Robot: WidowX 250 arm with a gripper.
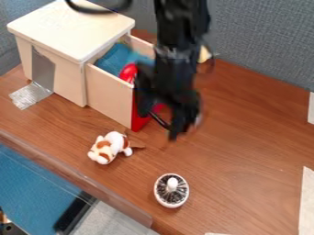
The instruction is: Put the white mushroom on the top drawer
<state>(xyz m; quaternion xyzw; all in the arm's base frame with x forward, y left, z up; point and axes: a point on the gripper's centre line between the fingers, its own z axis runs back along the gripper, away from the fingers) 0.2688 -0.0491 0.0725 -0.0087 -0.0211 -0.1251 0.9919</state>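
Black gripper (160, 125): hangs from the top edge at centre, fingers pointing down, in line of sight just right of the drawer's red front. Fingers parted, with a gap between the tips; nothing is seen held. A pink-red patch shows behind them; its identity cannot be determined.

Drawer (109, 98): light wood sides, red front panel (139, 118), pulled out of the wooden cabinet (70, 27). Contents: blue cloth-like material (114, 59) toward the cabinet side, and a rounded red item (128, 72) near the front. The gripper and arm hide part of the drawer's far side and front.

Plush toy (110, 146): white with brown patches, lying on the wooden table (239, 151), near the lower end of the red front.

White mushroom (171, 190): on the table, outside the drawer, near the table's front edge; stem upward, dark gills exposed within a white rim.

Grey tape (43, 69) runs down the cabinet's side; a silvery piece (29, 95) lies at its foot. A pale yellow item (204, 55) stands partly behind the arm and cannot be identified. White strips at the right are cut off by the edge.
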